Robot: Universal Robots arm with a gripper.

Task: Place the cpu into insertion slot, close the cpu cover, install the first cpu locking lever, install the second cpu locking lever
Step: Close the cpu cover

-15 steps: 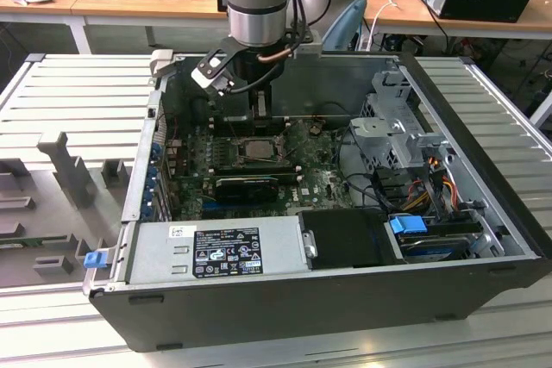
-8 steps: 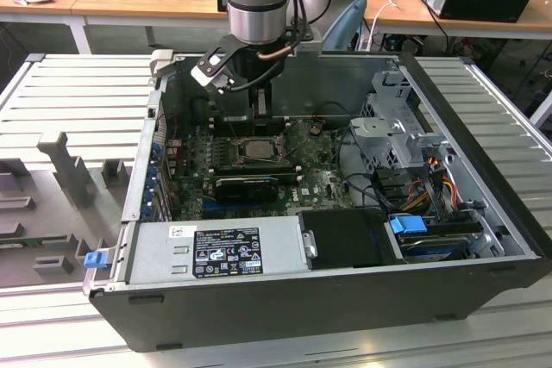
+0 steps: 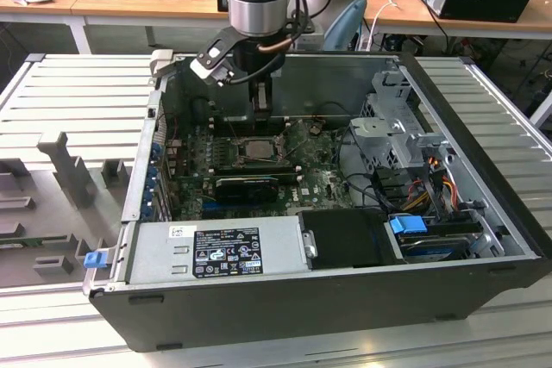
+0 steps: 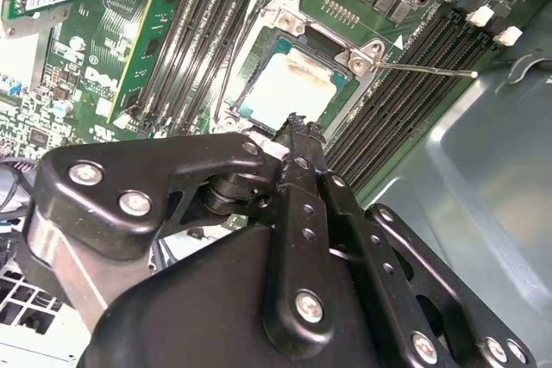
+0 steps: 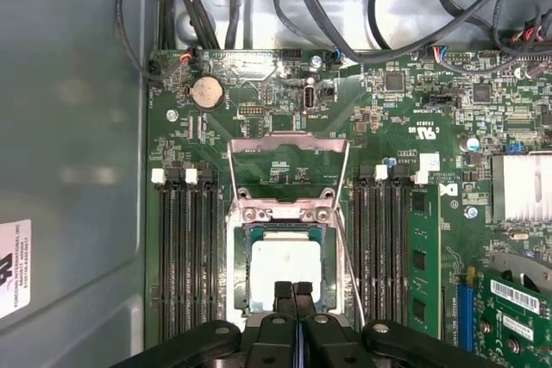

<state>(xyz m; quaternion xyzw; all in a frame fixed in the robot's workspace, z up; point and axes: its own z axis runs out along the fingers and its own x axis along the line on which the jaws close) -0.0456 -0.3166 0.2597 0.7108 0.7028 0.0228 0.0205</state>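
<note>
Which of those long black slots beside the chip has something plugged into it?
The slot farthest from the cpu on the silver heatsink's side holds a green memory stick; the other slots look empty.

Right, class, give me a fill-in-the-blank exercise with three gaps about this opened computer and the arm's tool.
The cpu lies in the ____. The tool over it has its fingers ____. The circuit board around them is coloured ____.
Missing words: insertion slot; shut; green.
</note>
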